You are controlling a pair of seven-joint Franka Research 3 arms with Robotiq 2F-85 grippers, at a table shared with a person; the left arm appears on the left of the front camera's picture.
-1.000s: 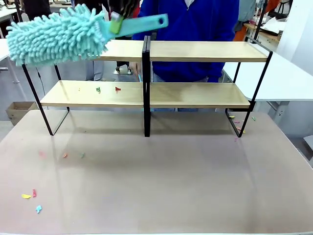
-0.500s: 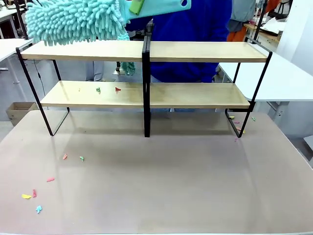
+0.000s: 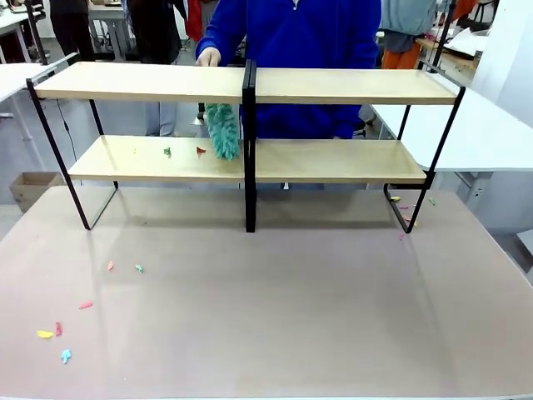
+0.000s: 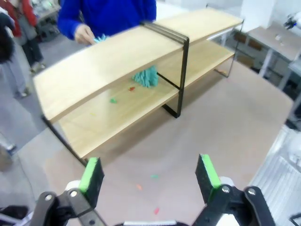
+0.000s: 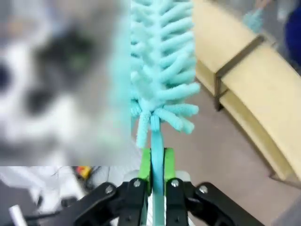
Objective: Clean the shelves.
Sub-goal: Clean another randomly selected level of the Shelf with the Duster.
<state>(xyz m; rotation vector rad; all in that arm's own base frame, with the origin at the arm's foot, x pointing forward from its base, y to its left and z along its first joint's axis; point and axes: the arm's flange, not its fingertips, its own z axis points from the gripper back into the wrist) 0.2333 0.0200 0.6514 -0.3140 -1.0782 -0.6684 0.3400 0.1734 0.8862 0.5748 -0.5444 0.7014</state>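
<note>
On the big table [image 3: 275, 300] with bits of coloured paper [image 3: 62, 329], the shelves [image 3: 250, 87] stand, the left gripper [image 4: 149, 172] is wide open, and the right gripper [image 5: 157, 162] pinches a fluffy blue duster [image 5: 162, 66].

The tabletop [image 3: 275, 317] carried the shelves [image 3: 247, 158], whose black frame stood on it toward the far side. On the lower board lay a green scrap [image 3: 167, 152] and a red scrap [image 3: 201, 151], close together left of the centre post. Small coloured scraps [image 3: 58, 329] lay scattered on the tabletop near its left front corner, two more [image 3: 125, 267] sat farther in, and a few [image 3: 404, 208] lay by the frame's right foot.
</note>
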